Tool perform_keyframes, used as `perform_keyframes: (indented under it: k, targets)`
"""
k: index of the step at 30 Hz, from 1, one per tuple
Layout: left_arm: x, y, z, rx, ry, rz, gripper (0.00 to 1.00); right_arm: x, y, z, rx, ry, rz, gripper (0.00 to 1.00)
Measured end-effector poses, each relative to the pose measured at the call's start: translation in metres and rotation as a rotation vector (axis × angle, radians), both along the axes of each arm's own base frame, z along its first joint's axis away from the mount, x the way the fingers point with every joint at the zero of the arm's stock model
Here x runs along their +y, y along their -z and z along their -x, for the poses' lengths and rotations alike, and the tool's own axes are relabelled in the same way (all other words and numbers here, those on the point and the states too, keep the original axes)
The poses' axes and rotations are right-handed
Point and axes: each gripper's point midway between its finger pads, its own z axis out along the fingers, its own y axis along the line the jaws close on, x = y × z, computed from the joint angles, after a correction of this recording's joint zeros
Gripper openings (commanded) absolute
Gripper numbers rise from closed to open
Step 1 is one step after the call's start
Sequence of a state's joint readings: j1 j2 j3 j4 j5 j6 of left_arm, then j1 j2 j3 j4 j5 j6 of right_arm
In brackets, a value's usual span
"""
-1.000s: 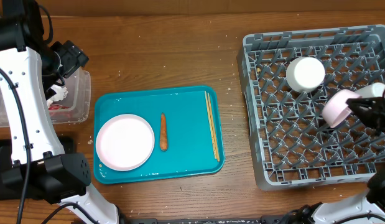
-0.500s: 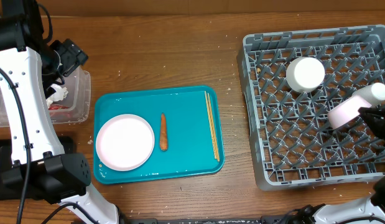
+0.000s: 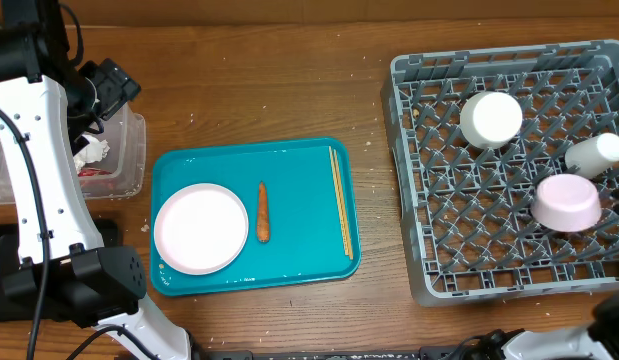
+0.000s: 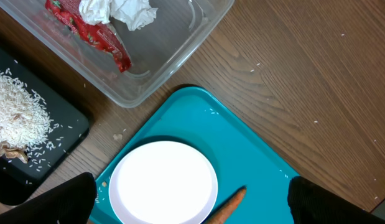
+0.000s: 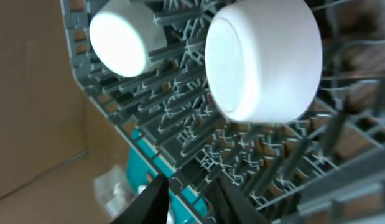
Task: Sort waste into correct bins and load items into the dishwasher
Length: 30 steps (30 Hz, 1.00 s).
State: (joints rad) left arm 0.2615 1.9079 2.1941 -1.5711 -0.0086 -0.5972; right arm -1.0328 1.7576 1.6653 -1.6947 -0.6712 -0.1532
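A white plate [image 3: 200, 228], a carrot [image 3: 262, 211] and a pair of chopsticks [image 3: 341, 200] lie on the teal tray [image 3: 299, 170]. The grey dish rack [image 3: 409, 180] holds a pink bowl [image 3: 566, 202] upside down, a white cup [image 3: 491, 118] and a smaller white cup [image 3: 596, 152]. My left gripper [image 4: 192, 191] is open and empty, high above the plate [image 4: 162, 182] and carrot [image 4: 229, 205]. My right gripper [image 5: 195, 199] is open and empty just to the right of the pink bowl [image 5: 264, 59]. It is at the right edge of the overhead view.
A clear bin [image 3: 129, 150] at the left holds a red wrapper [image 4: 92, 31] and crumpled white tissue [image 4: 120, 11]. A black tray [image 4: 30, 124] with spilled rice lies beside it. The left arm's base [image 3: 79, 280] stands at the front left.
My right gripper let go of the pink bowl, which now rests upside down in the rack. The right arm drew back to the right, to the edge of the overhead view. The left arm stayed put.
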Motion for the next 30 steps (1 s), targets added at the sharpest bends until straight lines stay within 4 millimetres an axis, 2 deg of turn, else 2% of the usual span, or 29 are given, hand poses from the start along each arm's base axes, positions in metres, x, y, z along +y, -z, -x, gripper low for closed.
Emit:
perform_keyframes:
  k: [1,3,4,5,8,9,10,11,15,16,23,24,28,30]
  targets:
    - [0.000,0.000,0.000,0.000,0.000,0.000,1.00,-0.001,-0.008,0.002,0.006,0.016,0.031,0.34]
    - [0.000,0.000,0.000,0.000,0.000,0.000,1.00,0.002,-0.027,0.007,0.003,0.040,0.102,0.66]
    - [0.000,0.000,0.000,0.000,0.000,0.000,1.00,0.005,-0.032,0.007,0.000,0.038,0.122,0.90]
    - [0.000,0.000,0.000,0.000,0.000,0.000,1.00,0.012,-0.041,0.006,-0.016,0.025,0.153,1.00]
    - [0.000,0.000,0.000,-0.001,-0.006,0.002,1.00,0.043,-0.069,-0.005,-0.099,-0.057,0.219,1.00]
    - [0.000,0.000,0.000,-0.001,-0.011,0.003,1.00,0.067,-0.085,-0.014,-0.179,-0.129,0.228,1.00]
    - [0.000,0.000,0.000,-0.002,-0.019,0.006,1.00,0.075,-0.089,-0.017,-0.206,-0.155,0.228,1.00]
    - [0.000,0.000,0.000,-0.003,-0.036,0.010,1.00,0.106,-0.103,-0.026,-0.288,-0.252,0.216,1.00]
    - [0.000,0.000,0.000,-0.009,-0.086,0.024,1.00,0.185,-0.111,-0.046,-0.377,-0.531,0.192,1.00]
    - [0.000,0.000,-0.001,-0.011,-0.100,0.028,1.00,0.195,-0.109,-0.048,-0.368,-0.563,0.195,1.00]
    - [0.000,0.000,-0.001,-0.018,-0.139,0.039,1.00,0.305,-0.054,-0.057,-0.145,-0.878,0.412,1.00]
    - [0.000,0.000,-0.001,-0.015,-0.139,0.039,1.00,0.312,-0.050,-0.058,-0.135,-0.893,0.419,1.00]
    - [-0.001,0.001,0.003,-0.001,-0.145,0.044,1.00,0.370,-0.009,-0.074,-0.076,-0.971,0.458,0.91]
    - [-0.001,0.001,0.003,-0.001,-0.147,0.044,1.00,0.392,0.014,-0.075,-0.038,-1.017,0.463,0.85]
